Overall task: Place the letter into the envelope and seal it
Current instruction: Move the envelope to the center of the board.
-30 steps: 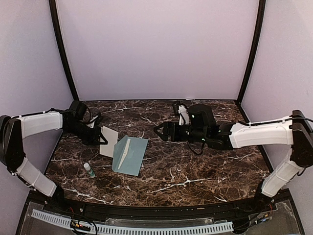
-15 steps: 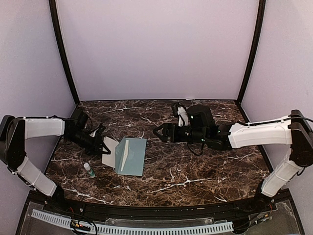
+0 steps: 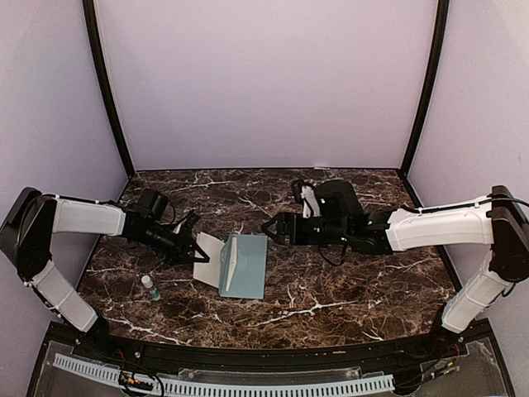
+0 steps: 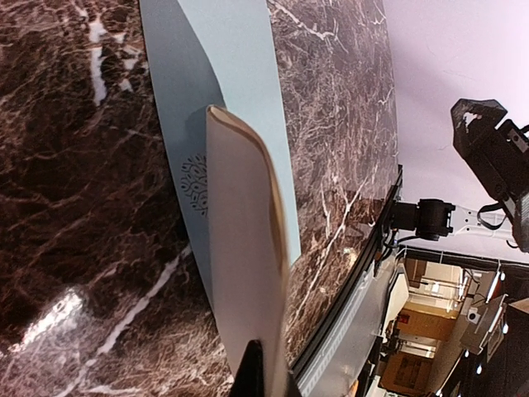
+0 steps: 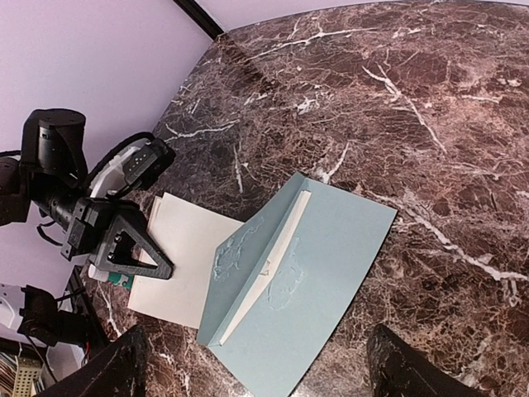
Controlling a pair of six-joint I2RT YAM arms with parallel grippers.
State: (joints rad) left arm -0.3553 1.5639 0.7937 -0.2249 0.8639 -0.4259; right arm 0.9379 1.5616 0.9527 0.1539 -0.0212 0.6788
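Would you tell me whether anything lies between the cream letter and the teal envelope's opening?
Nothing visible does: the cream paper letter reaches under the raised flap of the pale teal paper envelope; the small bottle sits aside.

- The left arm (image 3: 83,217) has smooth white shells over its long links, and its joints are black.
- The right arm (image 3: 438,227) is built the same way, with white shells and black joints at elbow and base.
- Thin black cables (image 3: 335,255) run along the shells and make loops near the wrists.
- The left gripper (image 3: 202,253) is black, with a frame of triangle shape behind the jaws.
- The right gripper (image 3: 269,227) is black too; a white part (image 3: 310,198) sits on its wrist block.
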